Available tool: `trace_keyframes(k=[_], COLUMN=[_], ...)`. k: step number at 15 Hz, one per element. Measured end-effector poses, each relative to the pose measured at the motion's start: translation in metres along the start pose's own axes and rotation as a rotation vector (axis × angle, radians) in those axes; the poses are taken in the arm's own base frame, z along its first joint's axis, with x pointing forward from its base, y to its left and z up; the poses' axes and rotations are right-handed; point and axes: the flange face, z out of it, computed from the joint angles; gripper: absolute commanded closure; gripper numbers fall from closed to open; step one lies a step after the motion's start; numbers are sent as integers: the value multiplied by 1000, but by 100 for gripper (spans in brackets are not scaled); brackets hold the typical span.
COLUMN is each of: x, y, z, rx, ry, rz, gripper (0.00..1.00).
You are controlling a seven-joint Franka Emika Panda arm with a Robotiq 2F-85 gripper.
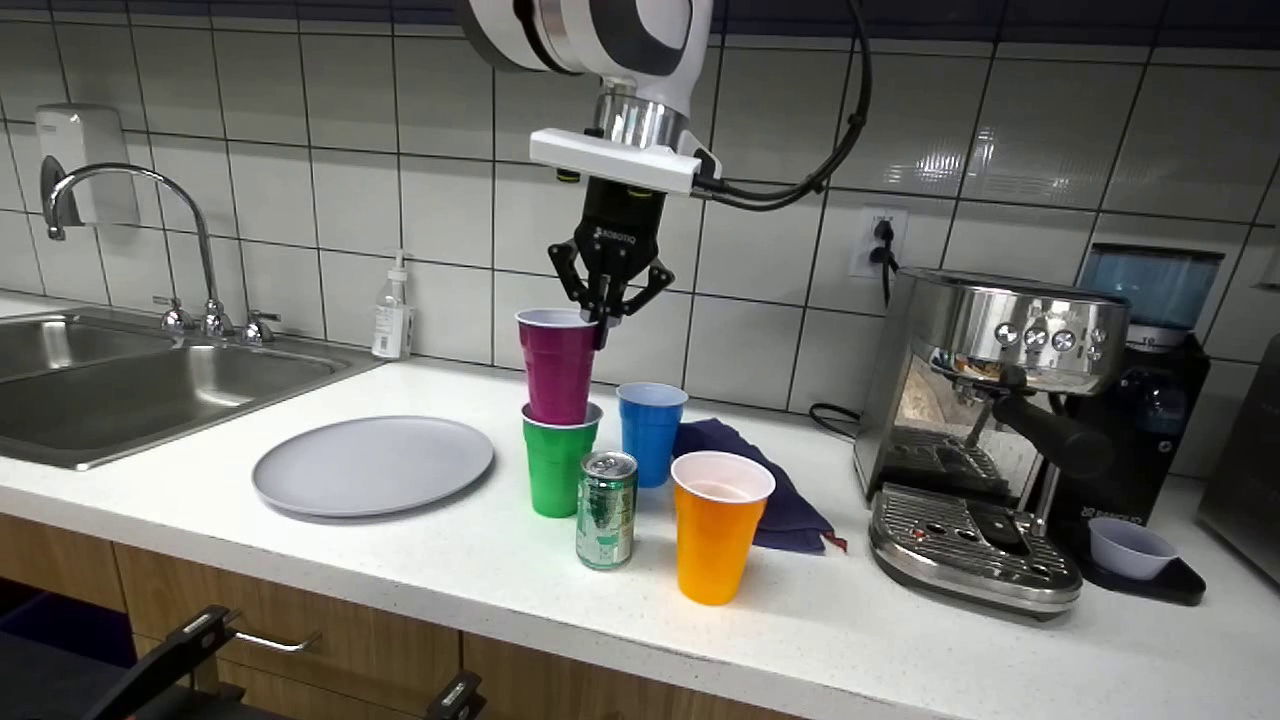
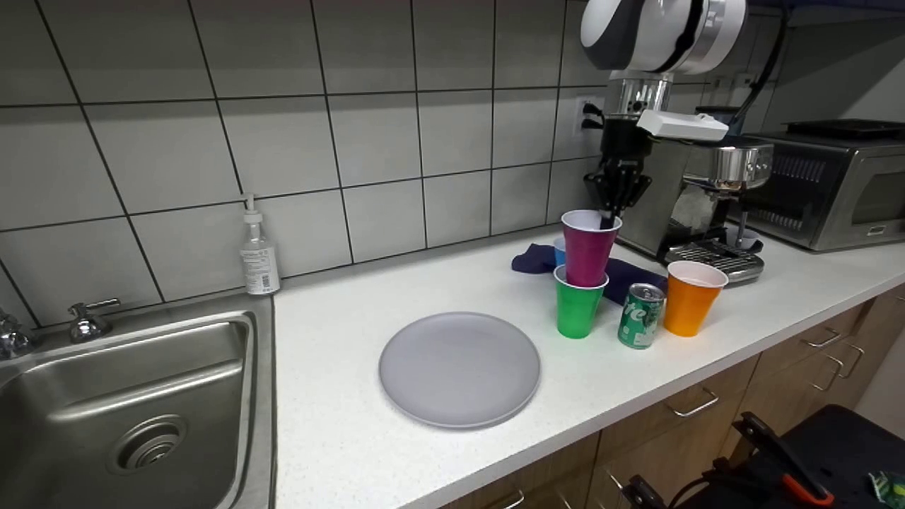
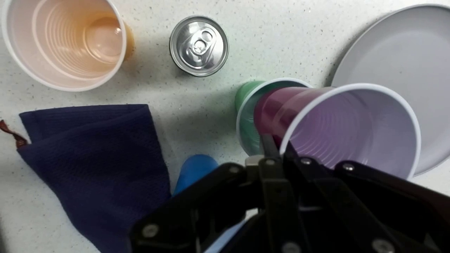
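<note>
My gripper (image 1: 600, 325) is shut on the rim of a purple cup (image 1: 557, 370), with one finger inside and one outside. In the wrist view the fingertips (image 3: 278, 147) pinch the white rim of the purple cup (image 3: 272, 112). The purple cup is upright, its base at the mouth of a green cup (image 1: 560, 470) standing below. I cannot tell how deep it sits or whether they touch. A blue cup (image 1: 652, 435) stands behind, partly hidden by the gripper in the wrist view (image 3: 197, 168). A green can (image 1: 606, 510) and an orange cup (image 1: 715, 540) stand in front.
A grey plate (image 2: 459, 371) lies beside the green cup. A dark blue cloth (image 3: 102, 168) lies near the blue cup. A coffee machine (image 1: 1010, 340) and a microwave (image 2: 834, 191) stand at one end, a sink (image 2: 258, 396) and soap bottle (image 2: 259, 258) at the opposite end.
</note>
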Motion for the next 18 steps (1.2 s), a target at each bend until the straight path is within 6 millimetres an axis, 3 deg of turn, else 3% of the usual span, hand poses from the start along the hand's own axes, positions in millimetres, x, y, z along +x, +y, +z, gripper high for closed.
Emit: trace_keyframes(k=[18], x=[11], y=[10], z=[38], rx=[-11], ry=[-22], rz=[18], gripper=[99])
